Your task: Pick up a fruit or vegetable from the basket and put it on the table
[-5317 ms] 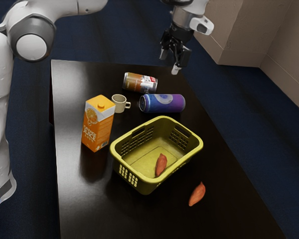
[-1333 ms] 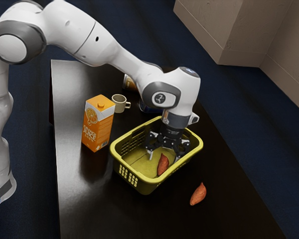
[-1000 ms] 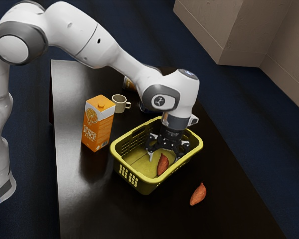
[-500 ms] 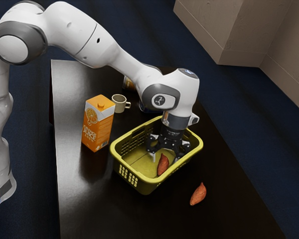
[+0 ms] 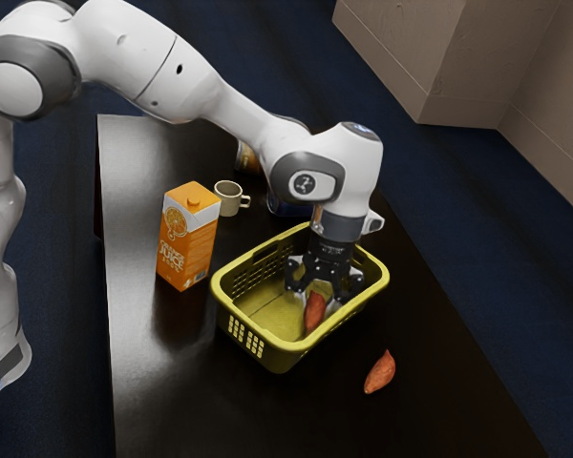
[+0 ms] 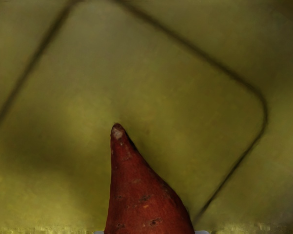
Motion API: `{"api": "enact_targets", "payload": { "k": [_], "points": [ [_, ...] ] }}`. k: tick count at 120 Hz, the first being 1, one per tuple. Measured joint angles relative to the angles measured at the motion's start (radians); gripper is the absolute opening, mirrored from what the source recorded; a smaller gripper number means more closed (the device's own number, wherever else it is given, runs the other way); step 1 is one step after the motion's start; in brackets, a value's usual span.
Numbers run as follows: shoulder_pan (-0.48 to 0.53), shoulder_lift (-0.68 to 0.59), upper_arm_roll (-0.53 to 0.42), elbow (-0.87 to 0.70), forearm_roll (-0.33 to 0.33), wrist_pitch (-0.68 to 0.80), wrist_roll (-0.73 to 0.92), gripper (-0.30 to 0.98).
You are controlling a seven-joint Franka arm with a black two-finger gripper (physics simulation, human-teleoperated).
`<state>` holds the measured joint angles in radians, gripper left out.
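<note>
I have the gripper (image 5: 319,303) down inside the yellow-green plastic basket (image 5: 278,359), pointing downward, with its jaws clamped on the reddish-orange sweet potato (image 5: 314,315) from two sides. The sweet potato is inside the basket, below the level of its rim, toward the exterior view's right; I can't tell whether its underside is touching the basket floor. In my wrist view its narrow, pale-tipped end points away from the gripper, over the basket floor with its dark rounded outline, and a sliver of a pale fingertip shows close against each flank.

A second sweet potato (image 5: 380,372) lies directly on the dark, glossy table (image 5: 172,391), outside the basket and near it, toward the exterior view's lower right. The orange juice carton (image 5: 187,239) stands upright near the basket, on its side toward the exterior view's left. Just beside the carton, farther back, is a small cream mug (image 5: 227,198), its handle turned toward the exterior view's right. Past the basket I can make out a blue can (image 5: 283,203) and a brownish-orange can (image 5: 247,158), each partly hidden behind my white arm (image 5: 172,76).
</note>
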<state>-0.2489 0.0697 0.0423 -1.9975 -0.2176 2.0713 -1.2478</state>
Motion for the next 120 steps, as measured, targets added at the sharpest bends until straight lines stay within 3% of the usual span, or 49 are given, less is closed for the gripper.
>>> {"api": "enact_targets", "payload": {
  "k": [32,55,100,120],
  "points": [
    [-0.002,-0.157,-0.007,0.075,0.017,-0.098,0.012,0.14],
    [-0.209,-0.17,-0.012,0.1,0.031,-0.146,0.019,0.14],
    [-0.39,-0.073,-0.013,0.188,0.052,-0.172,0.028,0.14],
    [-0.473,-0.07,-0.013,0.195,0.054,-0.178,0.031,0.5]
  ]
}}
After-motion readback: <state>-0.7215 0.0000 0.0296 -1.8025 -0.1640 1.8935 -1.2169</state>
